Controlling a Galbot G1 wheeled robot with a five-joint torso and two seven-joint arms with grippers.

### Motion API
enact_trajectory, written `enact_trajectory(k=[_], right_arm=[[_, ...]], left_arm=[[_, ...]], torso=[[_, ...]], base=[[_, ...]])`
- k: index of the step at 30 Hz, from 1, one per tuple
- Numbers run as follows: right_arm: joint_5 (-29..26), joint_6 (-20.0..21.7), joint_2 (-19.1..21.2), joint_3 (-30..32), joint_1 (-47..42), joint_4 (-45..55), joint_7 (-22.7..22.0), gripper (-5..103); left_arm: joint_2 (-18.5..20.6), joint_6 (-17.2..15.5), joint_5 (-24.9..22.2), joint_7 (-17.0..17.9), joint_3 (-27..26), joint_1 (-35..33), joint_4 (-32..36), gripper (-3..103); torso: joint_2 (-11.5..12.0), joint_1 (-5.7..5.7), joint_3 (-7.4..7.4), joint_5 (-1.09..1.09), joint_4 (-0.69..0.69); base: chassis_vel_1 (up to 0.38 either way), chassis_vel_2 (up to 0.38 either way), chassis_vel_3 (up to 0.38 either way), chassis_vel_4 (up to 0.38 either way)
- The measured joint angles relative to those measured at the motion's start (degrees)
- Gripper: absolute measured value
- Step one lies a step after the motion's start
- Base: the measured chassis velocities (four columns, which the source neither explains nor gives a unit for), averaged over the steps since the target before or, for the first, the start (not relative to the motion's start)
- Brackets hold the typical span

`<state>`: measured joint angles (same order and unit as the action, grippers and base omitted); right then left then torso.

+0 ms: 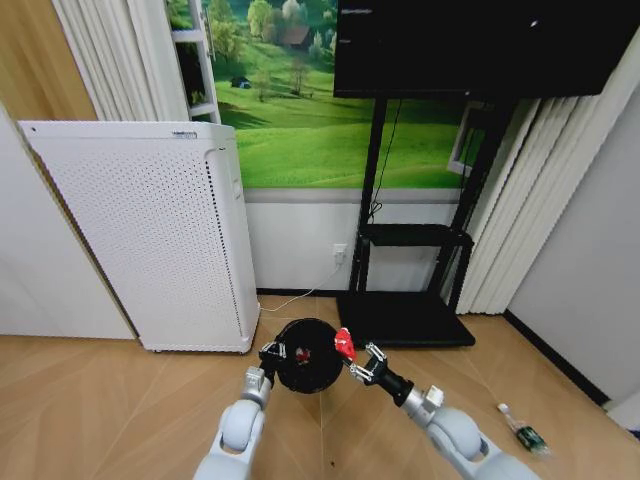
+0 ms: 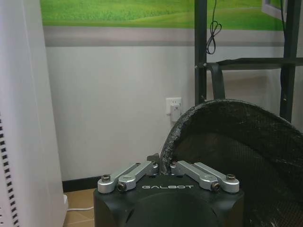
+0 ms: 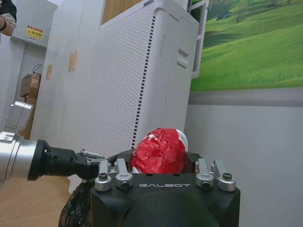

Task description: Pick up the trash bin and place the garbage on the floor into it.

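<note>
Left hand point(image 1: 272, 353) pinching trash bin point(image 1: 306, 356) rim, bin raised off floor. Right hand point(image 1: 357, 362) clamped on red scrap point(image 1: 344, 345), just above rim. Bottle point(image 1: 527, 436) on floor, well apart.

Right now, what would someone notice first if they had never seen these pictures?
Probably the red scrap pinched in the right gripper, held at the rim of the black trash bin. The left gripper clamps the bin's other side. Behind stands a big white perforated appliance.
</note>
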<state>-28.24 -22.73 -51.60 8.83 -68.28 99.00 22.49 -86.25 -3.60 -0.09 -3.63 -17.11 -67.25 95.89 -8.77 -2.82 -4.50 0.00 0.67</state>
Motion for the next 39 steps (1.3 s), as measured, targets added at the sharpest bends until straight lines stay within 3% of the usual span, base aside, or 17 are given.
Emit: enact_trajectory(k=[9, 19, 20, 22, 23, 26, 27, 29, 30, 39], right_arm=[[0.9, -0.1, -2.9, -4.9, 4.8, -4.0, -0.7, 58], [1.3, -0.1, -3.4, -6.2, 6.2, -5.4, -1.8, 58], [1.3, 0.1, -3.3, -6.3, 6.2, -5.4, -1.9, 70], [1.3, 0.3, -3.3, -6.2, 6.3, -5.4, -2.0, 70], [1.3, 0.4, -3.2, -6.2, 6.3, -5.5, -2.0, 80], [1.4, 0.4, -3.1, -6.0, 6.2, -5.6, -2.0, 80], [1.4, 0.4, -3.0, -5.9, 6.2, -5.6, -2.0, 90], [1.4, 0.4, -3.0, -5.8, 6.1, -5.6, -2.0, 90], [1.4, 0.4, -3.0, -5.7, 6.0, -5.5, -2.1, 98], [1.5, 0.6, -2.9, -4.6, 4.8, -4.5, -2.6, 100]], left_arm=[[-1.3, 0.1, 0.6, 0.2, 2.3, 1.5, -2.2, 4], [-1.9, 0.1, 0.9, 0.2, 2.9, 1.9, -2.7, 4], [-1.9, 0.1, 0.9, 0.2, 2.9, 2.0, -2.7, 4], [-1.9, 0.1, 0.9, 0.2, 2.9, 2.0, -2.7, 4], [-1.9, 0.1, 0.9, 0.2, 2.9, 2.0, -2.7, 4], [-1.8, 0.1, 0.9, 0.1, 2.8, 1.9, -2.7, 4], [-1.8, 0.2, 0.9, 0.1, 2.8, 1.8, -2.7, 4], [-1.8, 0.2, 0.9, 0.1, 2.8, 1.7, -2.7, 4], [-1.8, 0.2, 0.9, 0.1, 2.8, 1.6, -2.6, 4], [-1.8, 0.2, 0.9, 0.1, 2.8, 1.0, -1.8, 4]], torso=[[0.0, 0.0, 0.0, 0.0, 0.0], [0.0, 0.0, 0.0, 0.0, 0.0], [0.0, 0.0, 0.0, 0.0, 0.0], [0.0, 0.0, 0.0, 0.0, 0.0], [0.0, 0.0, 0.0, 0.0, 0.0], [0.0, 0.0, 0.01, 0.0, 0.0], [0.0, 0.0, 0.0, 0.0, -0.01], [0.0, 0.0, 0.01, 0.0, -0.01], [0.0, 0.0, 0.0, 0.0, 0.0], [0.0, 0.0, 0.0, 0.0, 0.0]], base=[[0.0, 0.0, 0.0, 0.0], [0.0, 0.0, 0.0, 0.0], [0.0, 0.0, 0.0, 0.0], [0.0, 0.0, 0.0, 0.0], [0.0, 0.0, 0.0, 0.0], [0.0, 0.0, 0.0, 0.0], [0.0, 0.0, 0.0, 0.0], [0.0, 0.0, 0.0, 0.0], [0.0, 0.0, 0.0, 0.0], [0.0, 0.0, 0.0, 0.0]])
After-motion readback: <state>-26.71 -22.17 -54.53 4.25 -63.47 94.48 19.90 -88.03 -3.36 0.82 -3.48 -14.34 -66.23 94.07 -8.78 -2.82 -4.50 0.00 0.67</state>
